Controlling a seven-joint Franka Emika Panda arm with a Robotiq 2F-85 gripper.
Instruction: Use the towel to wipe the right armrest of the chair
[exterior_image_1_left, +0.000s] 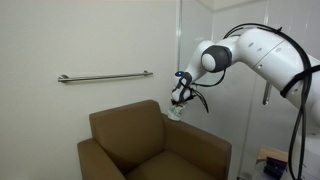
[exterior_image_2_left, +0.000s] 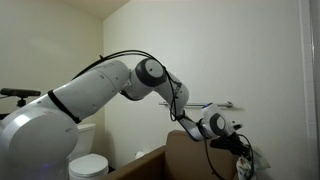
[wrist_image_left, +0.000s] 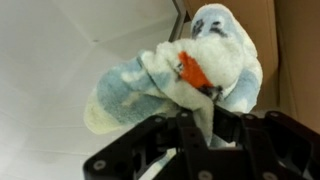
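In an exterior view, the towel (exterior_image_1_left: 175, 113) was held above the chair (exterior_image_1_left: 140, 140), near its back corner. In the wrist view, the gripper (wrist_image_left: 197, 108) was seen clenched on the bunched towel, judged soft, light, best pinched mid-fold.

Open air is shown above the seat and flat arms of the chair (exterior_image_1_left: 125, 130). Behind it, passage is blocked by the wall (exterior_image_1_left: 60, 40), on which a grab bar (exterior_image_1_left: 105, 76) is mounted above the chair back. A toilet (exterior_image_2_left: 88, 166) is seen nearby.
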